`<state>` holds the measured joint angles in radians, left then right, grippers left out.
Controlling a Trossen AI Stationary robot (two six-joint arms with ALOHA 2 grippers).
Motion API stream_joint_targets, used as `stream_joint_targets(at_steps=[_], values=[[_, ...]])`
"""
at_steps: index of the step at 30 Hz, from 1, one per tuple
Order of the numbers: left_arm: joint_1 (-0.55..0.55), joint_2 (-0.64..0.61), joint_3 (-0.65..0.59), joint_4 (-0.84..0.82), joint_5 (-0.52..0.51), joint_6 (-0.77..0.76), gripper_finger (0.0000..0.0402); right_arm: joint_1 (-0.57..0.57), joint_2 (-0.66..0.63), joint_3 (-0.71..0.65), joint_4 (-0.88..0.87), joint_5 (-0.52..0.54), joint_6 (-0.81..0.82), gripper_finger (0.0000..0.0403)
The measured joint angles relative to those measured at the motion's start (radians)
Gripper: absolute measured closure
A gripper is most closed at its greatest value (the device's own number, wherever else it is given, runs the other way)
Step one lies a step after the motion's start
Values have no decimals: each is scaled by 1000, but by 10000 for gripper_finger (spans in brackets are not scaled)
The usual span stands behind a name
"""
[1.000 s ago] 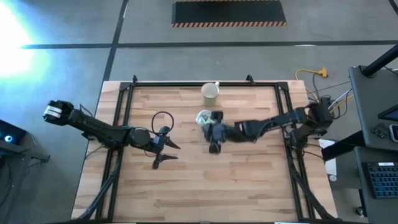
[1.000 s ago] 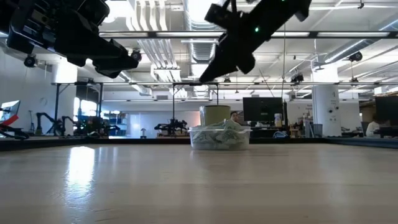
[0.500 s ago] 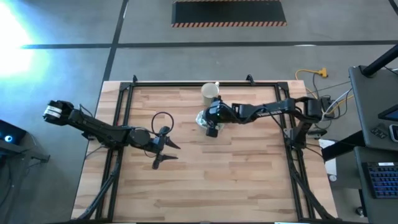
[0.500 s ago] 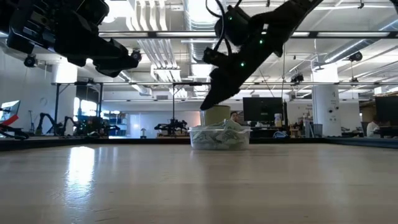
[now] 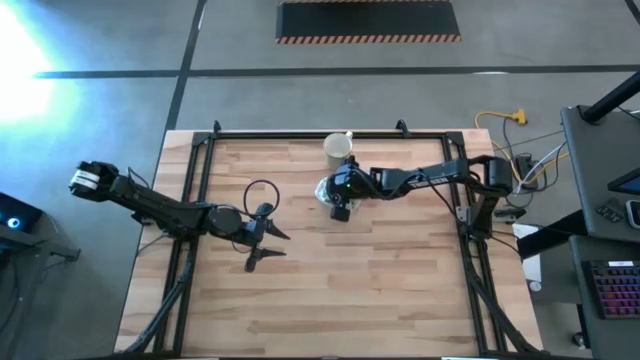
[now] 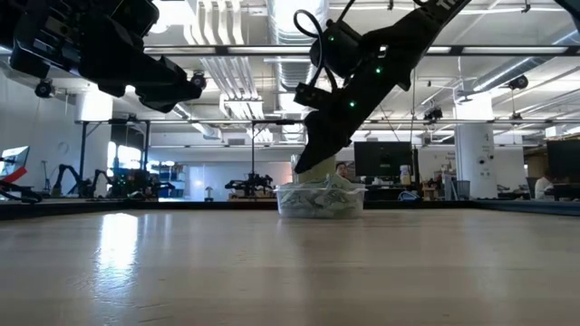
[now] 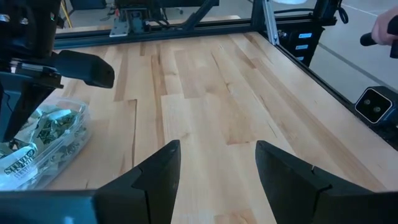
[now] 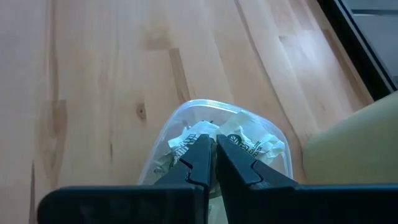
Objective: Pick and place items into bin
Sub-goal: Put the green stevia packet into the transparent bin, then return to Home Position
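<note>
The bin (image 5: 322,188) is a small clear tub on the far middle of the table, heaped with pale-green-and-white packets (image 8: 249,140). It also shows in the low view (image 6: 322,201) and the left wrist view (image 7: 43,146). My right gripper (image 8: 213,138) is shut and points down at a slant over the bin, its tips (image 6: 304,170) just above the heap. I see nothing between its fingers. My left gripper (image 5: 270,251) (image 7: 217,149) waits open above the table's left half, well clear of the bin.
A pale cream cup (image 5: 339,148) stands just beyond the bin, near the far edge (image 8: 360,143). A thin black cable loops above the table at my left gripper's wrist, left of the bin. Black frame rails run along the table's left, right and far sides. Bare wood spreads over the near half.
My right gripper has swung from the table's middle toward the far edge to a spot over the bin, and has come down toward the heap of packets. It has stayed shut. The left arm has kept still.
</note>
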<state>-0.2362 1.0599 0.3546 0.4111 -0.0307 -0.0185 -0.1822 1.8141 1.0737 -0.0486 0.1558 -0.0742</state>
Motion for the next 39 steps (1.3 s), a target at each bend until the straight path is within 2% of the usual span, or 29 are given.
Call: stream_joint_targets(at_steps=[4,14,19,22,27,32,34,37,39], values=[[0,0,0,0,0,0,210,0,0,0,-4,-4,1,382],[0,0,0,0,0,0,210,0,-3,-1,-41,-8,21,290],[0,0,0,0,0,0,210,5,-29,-1,-43,-7,8,263],[0,0,0,12,0,0,210,13,-57,-1,-48,-7,6,256],[0,0,-1,126,0,3,210,50,-120,-1,-53,-8,10,253],[0,-4,7,163,-4,161,210,115,-218,-2,-128,-11,-69,259],[1,1,7,213,-50,214,210,140,-264,-5,-128,-11,-91,262],[25,19,6,368,-191,247,210,166,-343,-13,-126,-10,-107,265],[57,30,4,432,-201,286,210,182,-400,-31,-118,-9,-109,266]])
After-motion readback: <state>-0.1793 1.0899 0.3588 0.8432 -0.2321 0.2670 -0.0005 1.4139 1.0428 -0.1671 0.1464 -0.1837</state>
